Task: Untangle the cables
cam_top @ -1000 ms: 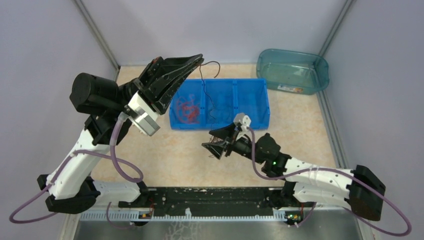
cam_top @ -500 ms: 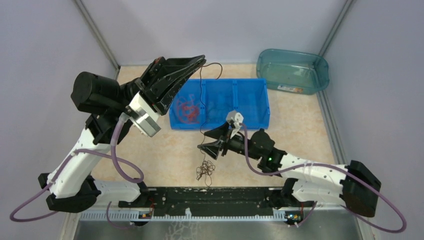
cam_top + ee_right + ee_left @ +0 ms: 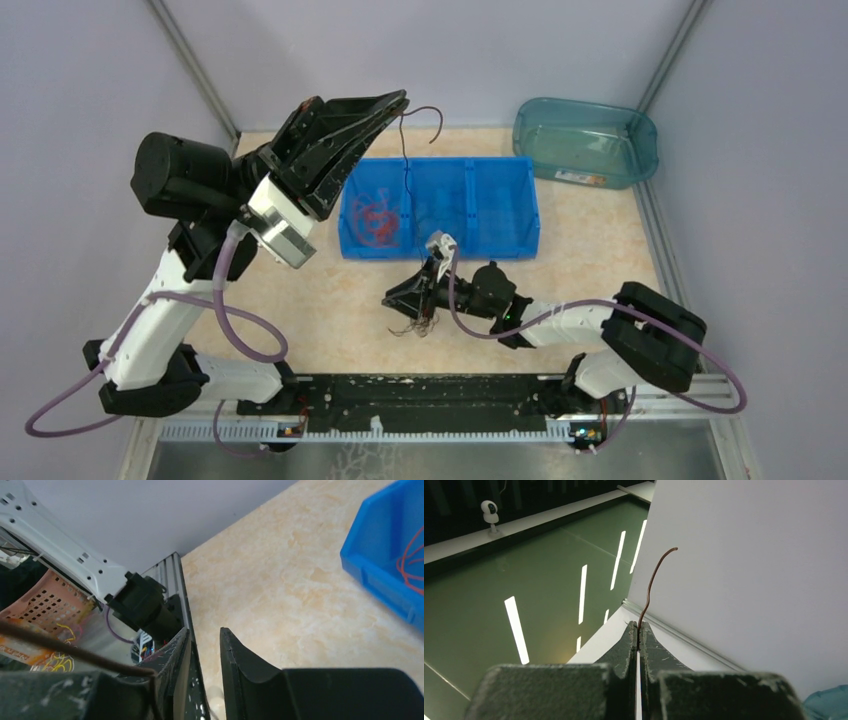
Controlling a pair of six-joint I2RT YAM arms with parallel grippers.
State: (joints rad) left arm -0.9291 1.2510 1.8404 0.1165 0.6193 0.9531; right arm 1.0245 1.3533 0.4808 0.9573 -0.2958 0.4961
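My left gripper (image 3: pixel 400 98) is raised high over the back left of the table. It is shut on a thin dark cable (image 3: pixel 651 582), whose free end curls out beyond the tips (image 3: pixel 638 625). This dark cable (image 3: pixel 404 160) hangs down across the blue bin (image 3: pixel 500 245) to a small dark tangle (image 3: pixel 415 323) in the air. My right gripper (image 3: pixel 392 298) is low, right at that tangle. In the right wrist view its jaws (image 3: pixel 205 630) stand narrowly apart, and a dark cable (image 3: pixel 65 650) lies over the outside of the left finger. Orange-red cables (image 3: pixel 375 220) lie in the bin's left compartment.
A teal plastic tub (image 3: pixel 640 160) stands at the back right. The blue bin (image 3: pixel 380 575) is close to the right gripper's far side. Purple walls enclose the table on three sides. The arms' black base rail (image 3: pixel 420 390) runs along the near edge.
The right gripper moved left and down to the dark tangle, and its jaws narrowed. The left gripper rose a little and kept hold of the dark cable.
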